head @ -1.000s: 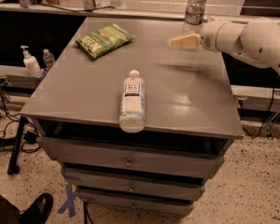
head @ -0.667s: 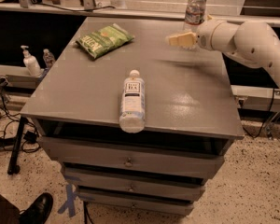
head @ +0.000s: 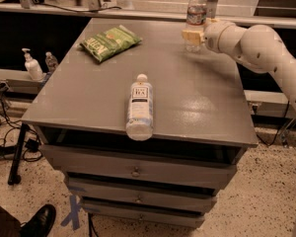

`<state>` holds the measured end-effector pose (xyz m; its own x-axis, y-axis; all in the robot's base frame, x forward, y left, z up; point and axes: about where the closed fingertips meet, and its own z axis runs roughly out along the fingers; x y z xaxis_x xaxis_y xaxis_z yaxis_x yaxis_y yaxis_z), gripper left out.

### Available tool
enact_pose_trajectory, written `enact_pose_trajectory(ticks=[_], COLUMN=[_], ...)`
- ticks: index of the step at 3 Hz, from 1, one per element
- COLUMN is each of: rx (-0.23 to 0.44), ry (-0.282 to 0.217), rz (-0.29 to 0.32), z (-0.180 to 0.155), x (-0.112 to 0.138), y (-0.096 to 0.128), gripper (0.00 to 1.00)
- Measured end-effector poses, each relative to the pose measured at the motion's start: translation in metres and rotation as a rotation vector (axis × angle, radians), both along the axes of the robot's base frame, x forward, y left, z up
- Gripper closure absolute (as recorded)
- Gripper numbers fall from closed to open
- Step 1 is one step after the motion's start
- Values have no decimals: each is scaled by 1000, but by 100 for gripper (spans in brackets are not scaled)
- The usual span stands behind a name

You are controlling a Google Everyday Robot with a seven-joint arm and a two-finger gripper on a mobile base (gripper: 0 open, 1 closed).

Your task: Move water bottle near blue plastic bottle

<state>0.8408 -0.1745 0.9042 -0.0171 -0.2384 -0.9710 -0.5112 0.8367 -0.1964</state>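
Note:
The water bottle (head: 196, 6), clear with a white cap and a dark label band, stands upright at the table's back right. My gripper (head: 192, 34) reaches in from the right at the bottle's lower half. One pale finger crosses in front of the bottle, and the gripper looks open around it. The blue plastic bottle (head: 139, 107), with a white cap and a tall white-and-black label, lies on its side near the table's front edge. Its base pokes slightly over the edge. It lies well in front of and to the left of the water bottle.
A green chip bag (head: 110, 42) lies at the back left of the grey table (head: 79, 102), which has drawers below. My white arm (head: 261, 46) spans the table's right side. Small bottles (head: 32, 65) stand on a low shelf to the left. A shoe (head: 37, 221) is on the floor.
My gripper has moved back and slightly right, from beside the water bottle to its lower part. The water bottle has shifted slightly left; the blue plastic bottle and the bag have stayed in place.

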Motion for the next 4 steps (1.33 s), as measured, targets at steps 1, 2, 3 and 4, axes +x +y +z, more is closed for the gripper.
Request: enact_pose_trajectory(ticks=[1, 2, 3, 4], rx=[-2, -1, 25, 105], ry=[-2, 3, 31, 88], rz=[-3, 4, 38, 89], z=[-3, -3, 6, 12], x=[0, -8, -34, -73], y=[2, 5, 9, 14], gripper=[64, 88, 100, 100])
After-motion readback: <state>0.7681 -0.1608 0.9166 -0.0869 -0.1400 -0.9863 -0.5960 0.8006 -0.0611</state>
